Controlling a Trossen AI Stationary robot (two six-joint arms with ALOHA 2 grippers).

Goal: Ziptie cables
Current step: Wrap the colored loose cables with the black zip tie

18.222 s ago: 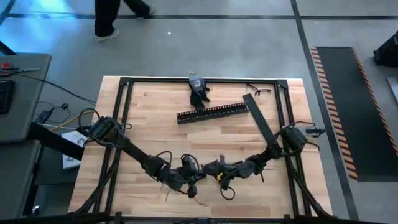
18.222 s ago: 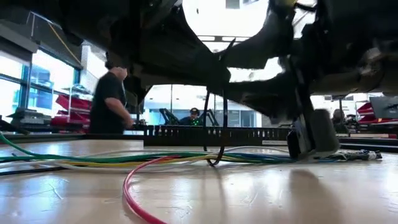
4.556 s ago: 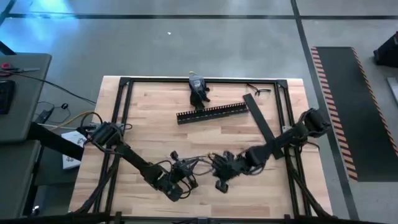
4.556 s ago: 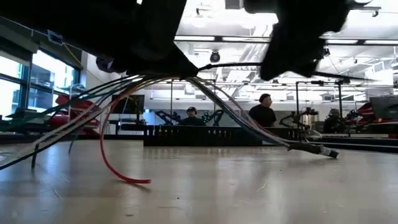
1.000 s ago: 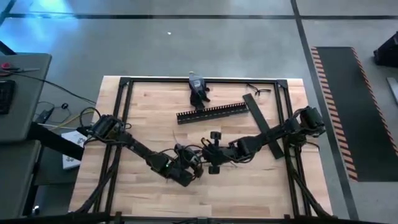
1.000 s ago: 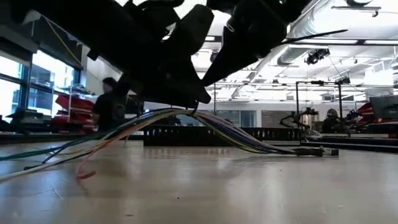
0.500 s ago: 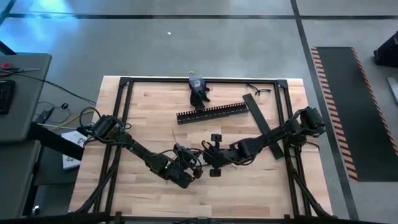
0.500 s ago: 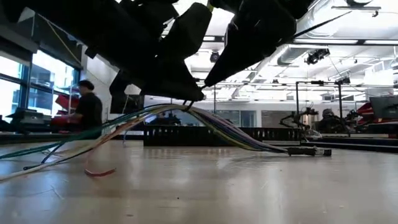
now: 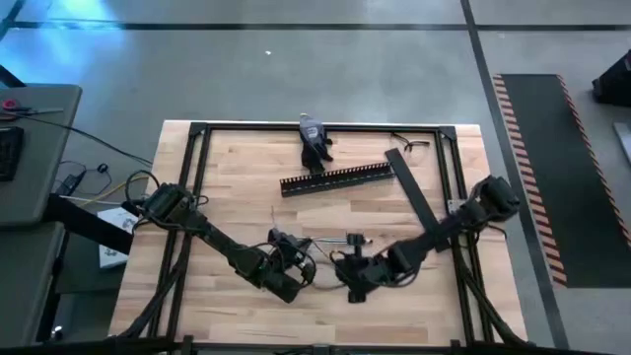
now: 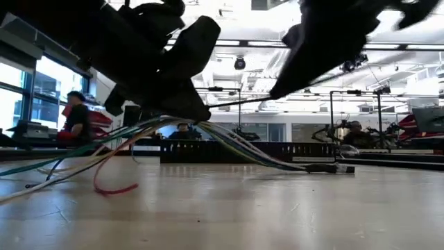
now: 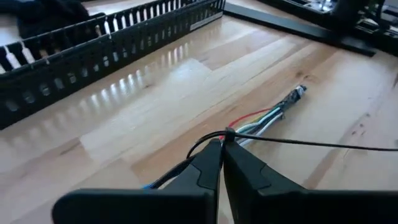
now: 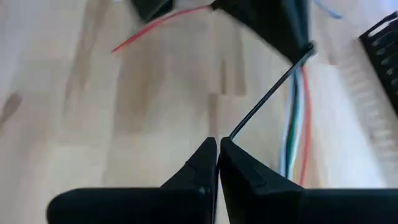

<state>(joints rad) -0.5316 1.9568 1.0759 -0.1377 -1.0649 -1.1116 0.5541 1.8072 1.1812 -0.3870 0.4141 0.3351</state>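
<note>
Cables lifted off the counter mid-span near its front centre, draping down both sides in the low view; one end lies bundled on the wood, the other fans out into loose strands, red one curling on the surface.

Left hand fingers pressed together, pinching the cables where a thin black zip tie loops around them. Tie's tail runs straight out toward the other arm.

Right hand fingers pressed together, pinching the free end of that tie tail; tail runs up taut to the left hand's fingertips. In the high view the two hands sit close together, left hand just beside right hand, front-centre of the counter.

Black comb-edged duct lies toward the back of the counter, well apart from the hands; flat black lid strip runs diagonally beside it.

Person visible in the room behind, far left in the low view.
</note>
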